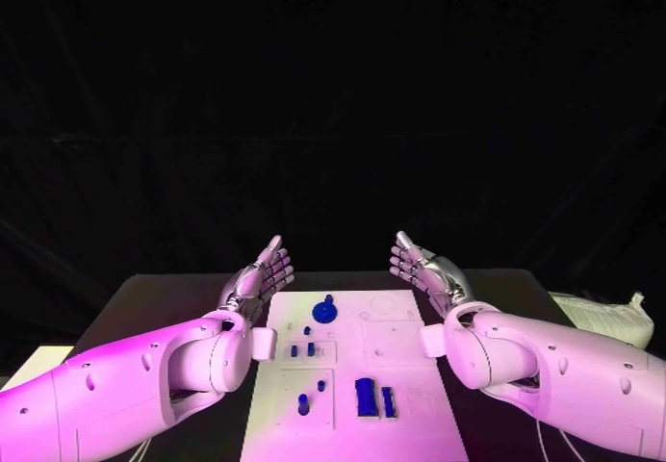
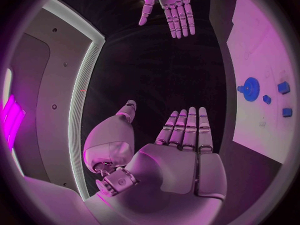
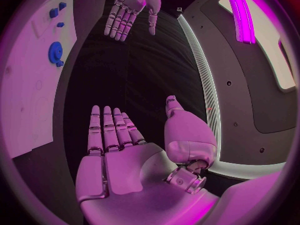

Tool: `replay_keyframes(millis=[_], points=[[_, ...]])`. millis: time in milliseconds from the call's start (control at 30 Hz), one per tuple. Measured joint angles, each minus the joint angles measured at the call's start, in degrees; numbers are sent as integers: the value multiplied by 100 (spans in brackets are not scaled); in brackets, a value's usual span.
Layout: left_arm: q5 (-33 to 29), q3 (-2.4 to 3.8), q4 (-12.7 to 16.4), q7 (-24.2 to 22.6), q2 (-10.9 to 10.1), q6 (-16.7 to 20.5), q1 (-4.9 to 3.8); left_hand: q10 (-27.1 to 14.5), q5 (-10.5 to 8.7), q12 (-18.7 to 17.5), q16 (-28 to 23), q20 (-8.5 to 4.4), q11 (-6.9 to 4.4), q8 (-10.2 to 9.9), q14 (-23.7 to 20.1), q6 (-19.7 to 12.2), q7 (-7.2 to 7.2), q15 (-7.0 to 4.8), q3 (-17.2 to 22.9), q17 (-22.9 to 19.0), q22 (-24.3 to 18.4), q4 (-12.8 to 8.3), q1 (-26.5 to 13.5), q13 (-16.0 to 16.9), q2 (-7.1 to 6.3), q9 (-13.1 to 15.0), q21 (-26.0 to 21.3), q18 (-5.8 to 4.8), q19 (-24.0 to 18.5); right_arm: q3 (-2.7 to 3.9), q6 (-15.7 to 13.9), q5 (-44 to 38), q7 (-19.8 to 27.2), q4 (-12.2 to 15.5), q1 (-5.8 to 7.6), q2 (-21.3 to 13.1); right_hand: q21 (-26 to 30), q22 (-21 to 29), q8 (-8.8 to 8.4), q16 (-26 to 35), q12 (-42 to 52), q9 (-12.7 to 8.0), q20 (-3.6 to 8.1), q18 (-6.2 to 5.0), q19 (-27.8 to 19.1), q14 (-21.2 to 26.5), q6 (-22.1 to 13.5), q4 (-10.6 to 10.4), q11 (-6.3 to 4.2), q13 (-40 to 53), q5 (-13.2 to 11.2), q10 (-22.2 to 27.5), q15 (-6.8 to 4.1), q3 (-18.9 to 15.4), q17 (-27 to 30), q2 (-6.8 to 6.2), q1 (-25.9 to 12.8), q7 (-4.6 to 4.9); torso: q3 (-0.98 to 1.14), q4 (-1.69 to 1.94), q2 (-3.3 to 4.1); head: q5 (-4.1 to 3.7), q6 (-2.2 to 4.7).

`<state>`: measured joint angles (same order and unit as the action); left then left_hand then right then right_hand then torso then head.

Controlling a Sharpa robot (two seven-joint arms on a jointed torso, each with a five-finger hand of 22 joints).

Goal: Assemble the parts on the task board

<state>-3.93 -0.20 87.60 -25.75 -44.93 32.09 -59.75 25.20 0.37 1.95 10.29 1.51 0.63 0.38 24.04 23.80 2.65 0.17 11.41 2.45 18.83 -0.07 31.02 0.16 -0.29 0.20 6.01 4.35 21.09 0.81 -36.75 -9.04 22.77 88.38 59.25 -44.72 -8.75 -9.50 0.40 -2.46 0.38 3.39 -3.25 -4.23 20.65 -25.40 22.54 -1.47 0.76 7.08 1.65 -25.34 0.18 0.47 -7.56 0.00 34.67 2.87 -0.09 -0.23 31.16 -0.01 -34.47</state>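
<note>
The white task board [image 1: 396, 351] lies flat in the middle of the black table. On it sit a blue gear [image 1: 325, 311], several small blue pegs [image 1: 301, 350] and two taller blue blocks [image 1: 367, 397] near the front. My left hand [image 1: 260, 274] is raised above the board's left far corner, fingers slightly curled and close together, holding nothing. My right hand [image 1: 427, 270] mirrors it over the right far corner, flat and also empty. The left wrist view shows my left hand [image 2: 184, 145], the gear [image 2: 250, 89] and the right hand [image 2: 169, 5]. The right wrist view shows my right hand [image 3: 112, 145] and the gear [image 3: 55, 51].
A white crumpled cloth-like object [image 1: 606, 318] lies at the table's right edge. The black table [image 1: 166, 298] extends on both sides of the board. Behind it hangs a dark curtain.
</note>
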Motion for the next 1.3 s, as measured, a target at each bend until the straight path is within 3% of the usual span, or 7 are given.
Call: replay_keyframes(millis=[133, 400, 900, 1067, 1133, 1233, 1300], points=[[116, 10, 145, -102, 10, 475, -22, -409, 0, -85, -168, -77, -31, 0, -391, -384, -136, -12, -185, -125, -306, 7, -504, -4, 16, -7, -184, -180, -344, -69, -315, 397, 251, 115, 72, 0, 143, 153, 0, 123, 0, -172, 159, 204, -344, 412, -366, 54, -38, -113, -62, 407, -12, -22, 124, 2, -561, -144, 5, 16, 2, 1, 7], [258, 14, 217, -230, 15, 970, -31, -1001, 1, -153, -411, -132, -58, 0, -958, -946, -230, -17, -453, -213, -748, 10, -1230, -10, 26, -12, -489, -341, -840, -81, -609, 758, 487, 146, 91, -2, 391, 377, 0, 201, 0, -294, 282, 300, -818, 1003, -892, 101, -64, -494, -114, 1003, -18, -37, 467, 2, -1370, -249, 8, 22, 2, 1, 9], [324, 14, 219, -292, 15, 1158, -32, -1709, 1, -157, -928, -151, -59, 1, -1622, -1610, -269, -7, -998, -237, -1279, 5, -2092, -9, 34, -15, -558, -349, -1416, -82, -735, 909, 592, 147, 90, -2, 807, 892, -22, 224, 0, -327, 323, 300, -1387, 1710, -1501, 116, -77, -689, -135, 1712, -26, -53, 731, 0, -2340, -286, 9, 23, 2, 1, 10], [329, 14, 219, -298, 15, 1170, -32, -1851, 1, -157, -967, -152, -62, 1, -1749, -1729, -259, -28, -1045, -238, -1497, 6, -2274, -9, 25, -14, -558, -350, -1534, -82, -744, 922, 600, 148, 90, -2, 835, 921, -21, 223, 0, -333, 324, 388, -1495, 1858, -1655, 116, -85, -694, -135, 1853, -24, -53, 741, -6, -2542, -286, 9, 23, 2, 1, 10], [330, 14, 220, -299, 15, 1173, -32, -1898, 1, -157, -986, -148, -64, 1, -1798, -1797, -265, -18, -1078, -238, -1615, 6, -2322, -8, 23, -14, -580, -348, -1630, -82, -748, 925, 604, 149, 90, -1, 855, 937, -21, 223, 0, -334, 323, 388, -1977, 2327, -2116, 116, -77, -699, -135, 2319, -18, -53, 747, -2, -2885, -290, 9, 23, 2, 1, 10], [332, 14, 220, -301, 15, 1177, -32, -1953, 1, -157, -991, -150, -70, 1, -1898, -1857, -259, -11, -1078, -238, -1717, 6, -2394, -8, 27, -14, -580, -348, -1805, -82, -752, 930, 607, 149, 90, -2, 856, 942, -21, 223, 1, -334, 323, 388, -2039, 2512, -2233, 116, -79, -702, -135, 2507, -19, -53, 750, -3, -3396, -289, 9, 23, 2, 1, 10], [333, 14, 221, -302, 16, 1181, -32, -2404, 1, -157, -990, -149, -70, 1, -2312, -2283, -263, -17, -1123, -238, -1850, 6, -2654, -8, 30, -13, -580, -348, -2051, -82, -754, 932, 609, 149, 90, -2, 856, 944, -21, 223, 1, -334, 323, 388, -2039, 2512, -2233, 116, -79, -703, -135, 2507, -19, -53, 751, 4, -3427, -288, 9, 23, 2, 1, 10]])
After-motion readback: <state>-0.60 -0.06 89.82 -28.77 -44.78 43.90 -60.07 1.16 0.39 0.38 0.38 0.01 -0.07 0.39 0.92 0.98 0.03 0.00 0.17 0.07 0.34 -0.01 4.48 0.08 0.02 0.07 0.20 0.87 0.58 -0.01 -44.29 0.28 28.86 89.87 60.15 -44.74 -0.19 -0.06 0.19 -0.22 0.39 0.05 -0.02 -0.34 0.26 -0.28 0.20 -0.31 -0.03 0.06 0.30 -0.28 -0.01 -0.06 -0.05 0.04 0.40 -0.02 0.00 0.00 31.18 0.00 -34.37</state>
